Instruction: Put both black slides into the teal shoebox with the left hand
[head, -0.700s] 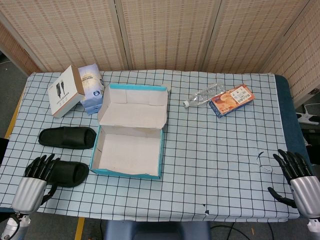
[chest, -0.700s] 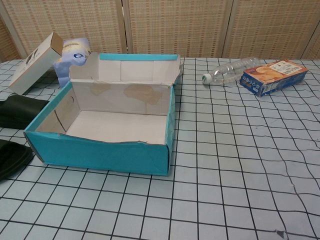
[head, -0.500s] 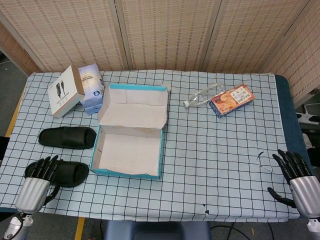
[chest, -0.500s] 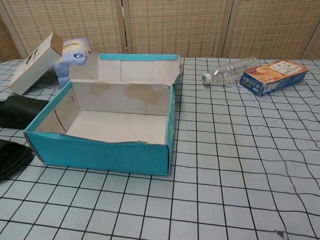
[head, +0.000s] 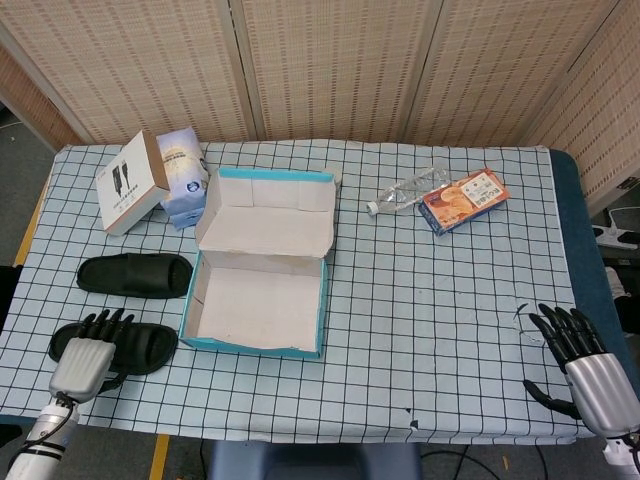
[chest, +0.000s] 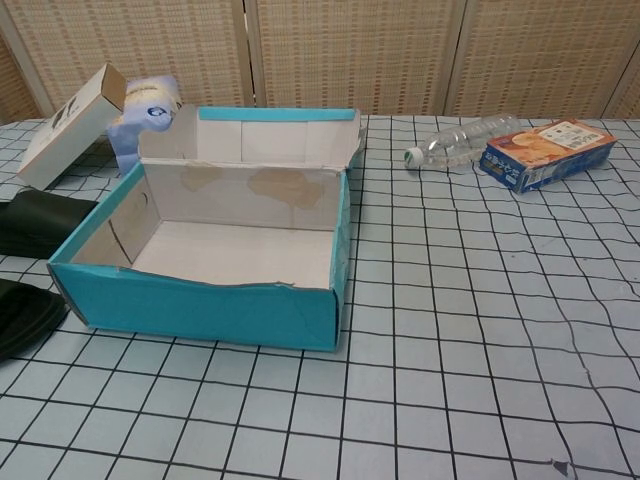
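Lay over the near black slide (head: 140, 346), left hand (head: 88, 352), dark fingers spread, grip unclear. Rested flat on checked cloth (head: 430, 310), far matte slide (head: 135, 275). Stood open beside both, teal cardboard shoebox (head: 262, 300). Hovered splayed, right hand (head: 580, 362), holding nothing.

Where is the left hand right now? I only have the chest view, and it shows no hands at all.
Observer: In the head view the left hand is at the table's near left corner, its fingers lying on the nearer black slide.
Operator: Has it lifted that slide?
Observer: No, the slide lies flat on the checked cloth, just left of the teal shoebox.
Operator: And the other slide?
Observer: The farther black slide lies whole and untouched behind it, also left of the box.
Operator: The right hand?
Observer: The right hand is at the near right edge, fingers spread, holding nothing.
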